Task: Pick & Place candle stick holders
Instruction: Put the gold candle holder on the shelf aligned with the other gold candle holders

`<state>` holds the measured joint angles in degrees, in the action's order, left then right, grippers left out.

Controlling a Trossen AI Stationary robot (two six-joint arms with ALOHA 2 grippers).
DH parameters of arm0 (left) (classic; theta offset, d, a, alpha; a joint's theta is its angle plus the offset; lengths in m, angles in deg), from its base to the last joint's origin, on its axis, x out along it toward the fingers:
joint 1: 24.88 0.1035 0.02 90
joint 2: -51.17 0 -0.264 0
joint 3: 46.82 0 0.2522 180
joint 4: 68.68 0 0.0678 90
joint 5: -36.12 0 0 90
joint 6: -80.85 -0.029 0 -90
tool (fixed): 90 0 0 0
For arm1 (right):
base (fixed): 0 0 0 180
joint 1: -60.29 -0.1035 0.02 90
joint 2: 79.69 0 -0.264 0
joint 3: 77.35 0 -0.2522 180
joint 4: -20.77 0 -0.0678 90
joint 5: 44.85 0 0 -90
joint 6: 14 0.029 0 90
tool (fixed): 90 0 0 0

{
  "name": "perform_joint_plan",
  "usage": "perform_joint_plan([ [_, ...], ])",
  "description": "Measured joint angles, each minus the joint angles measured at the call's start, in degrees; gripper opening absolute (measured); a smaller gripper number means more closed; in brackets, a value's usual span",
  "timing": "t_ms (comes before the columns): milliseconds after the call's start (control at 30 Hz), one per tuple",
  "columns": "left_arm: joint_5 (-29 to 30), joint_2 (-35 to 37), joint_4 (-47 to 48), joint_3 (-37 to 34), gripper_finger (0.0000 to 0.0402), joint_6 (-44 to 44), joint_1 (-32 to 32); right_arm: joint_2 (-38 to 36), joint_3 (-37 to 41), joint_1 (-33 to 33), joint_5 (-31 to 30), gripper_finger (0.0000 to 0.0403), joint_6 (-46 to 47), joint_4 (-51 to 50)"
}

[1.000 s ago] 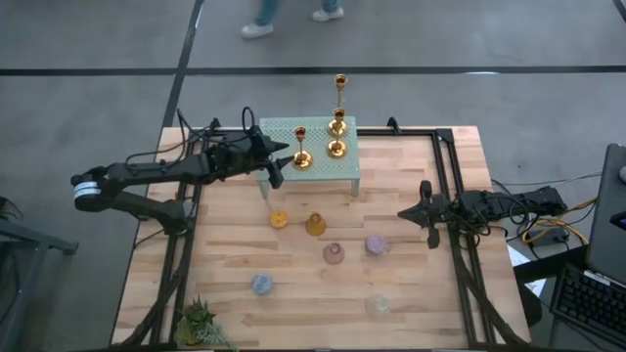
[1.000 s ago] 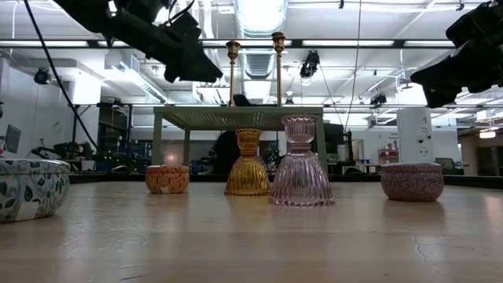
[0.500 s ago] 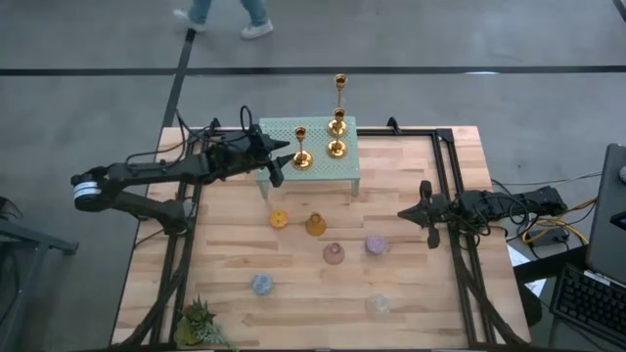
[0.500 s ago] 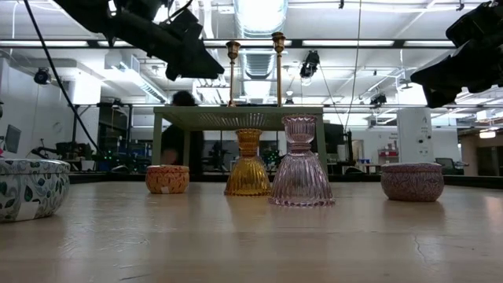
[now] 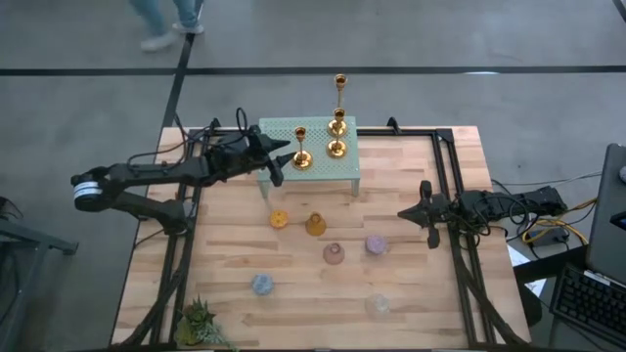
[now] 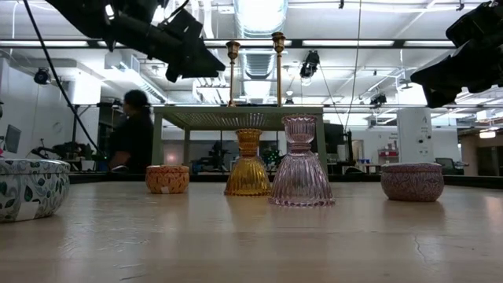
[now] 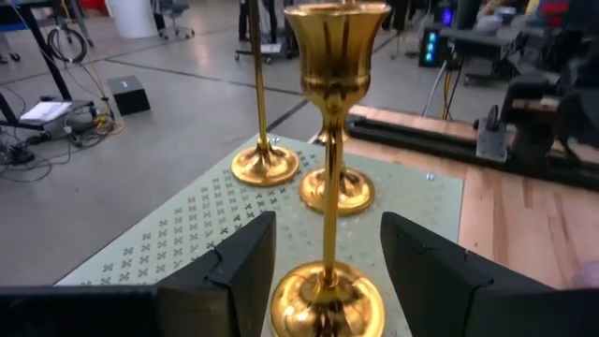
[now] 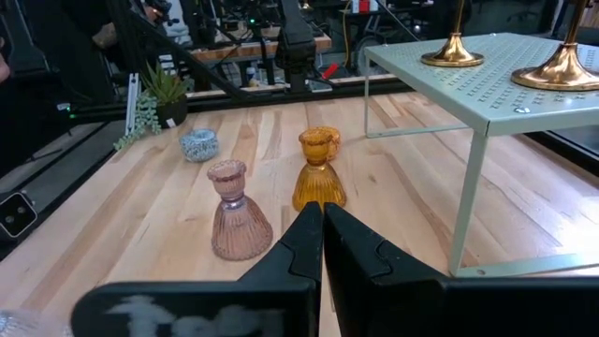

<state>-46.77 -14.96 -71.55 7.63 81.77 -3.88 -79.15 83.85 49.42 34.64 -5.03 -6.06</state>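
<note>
Three gold candlesticks stand on their round bases on the mint-green stand [image 5: 344,171]: a short one [image 5: 301,150], a second [image 5: 336,137], and a tall slender one [image 5: 339,93]. My left gripper [image 5: 281,156] is open at the stand's left end. In the left wrist view its fingers stand on either side of the short candlestick's base [image 7: 328,301]; whether they touch it does not show. Orange [image 5: 279,219], amber [image 5: 315,225], pink [image 5: 334,254], purple [image 5: 376,244], blue [image 5: 262,285] and clear [image 5: 378,305] glass holders stand on the table. My right gripper [image 5: 409,212] is shut and empty, right of them.
A spiky green plant [image 5: 201,321] stands at the table's near left corner. Black frame rails [image 5: 452,176] run along the table's right side and far edge. A person [image 6: 134,134] walks beyond the far edge. Bare wood lies between the stand and the glass holders.
</note>
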Motion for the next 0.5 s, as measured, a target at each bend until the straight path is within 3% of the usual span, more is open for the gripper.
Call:
perform_joint_plan([
  [500, -0.02, -0.03, -1.60, -0.73, 0.0197, 1.11, 0.00, 0.00, 0.00, 0.01, -0.01, 0.0008, 0.00, 0.01],
])
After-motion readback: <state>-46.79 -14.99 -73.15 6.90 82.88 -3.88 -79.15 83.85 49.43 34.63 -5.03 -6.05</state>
